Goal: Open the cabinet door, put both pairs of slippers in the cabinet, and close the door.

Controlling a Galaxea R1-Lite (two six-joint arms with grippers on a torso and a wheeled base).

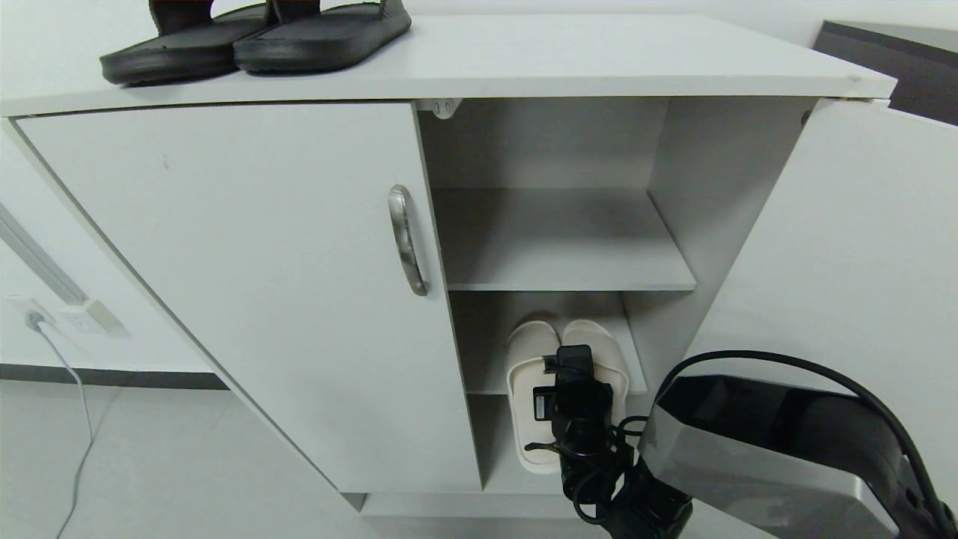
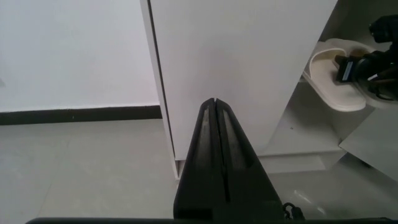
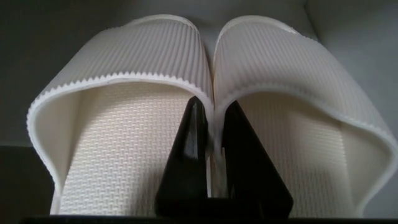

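The white cabinet (image 1: 224, 247) has its left door shut and its right door (image 1: 846, 247) swung open. A pair of black slippers (image 1: 254, 37) lies on the cabinet top at the left. A pair of white slippers (image 1: 528, 374) is held side by side at the lower shelf, heels sticking out past the shelf's front edge. My right gripper (image 1: 570, 358) is shut on the white slippers (image 3: 124, 143), pinching their two inner walls together (image 3: 211, 124). Low down in front of the left door, my left gripper (image 2: 214, 102) is shut on nothing; the white slippers (image 2: 336, 87) show beyond it.
A bare middle shelf (image 1: 561, 247) sits above the slippers. The left door's metal handle (image 1: 406, 239) is beside the opening. A wall socket with a cable (image 1: 34, 322) is at the left, above grey floor (image 1: 150, 464). A dark object (image 1: 898, 67) stands behind the cabinet's right side.
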